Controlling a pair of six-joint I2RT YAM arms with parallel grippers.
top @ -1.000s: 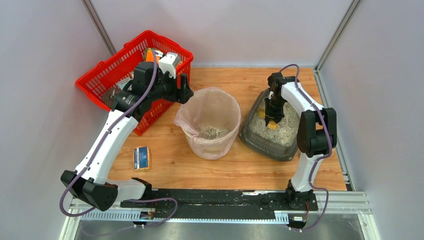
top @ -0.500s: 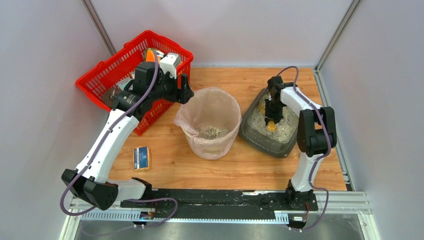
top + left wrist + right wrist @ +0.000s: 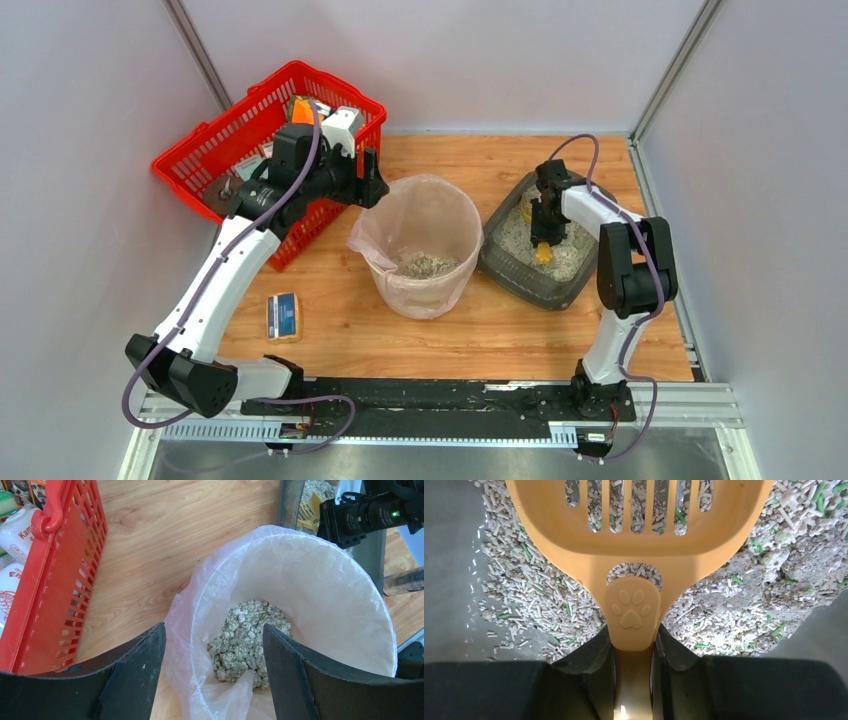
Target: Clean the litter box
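Left of the bin (image 3: 470,215), the left arm hides much of the red basket (image 3: 215,150). The left gripper (image 3: 214,630) hangs over the bin's rim, fingers wide apart. Right of the bin sits the litter box (image 3: 500,265). Over its litter the right gripper (image 3: 634,645) is clamped on an orange scoop (image 3: 634,540), whose bowl is cut off. Since a second ago, the box's near end has slid slightly back.

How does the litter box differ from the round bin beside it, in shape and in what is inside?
The litter box is shallow, dark grey and rounded-rectangular; the bin is tall, round, beige, lined with a clear bag. The litter box has litter over much of its floor, plus an orange scoop; the bin holds only a small heap. Both contain pale litter.
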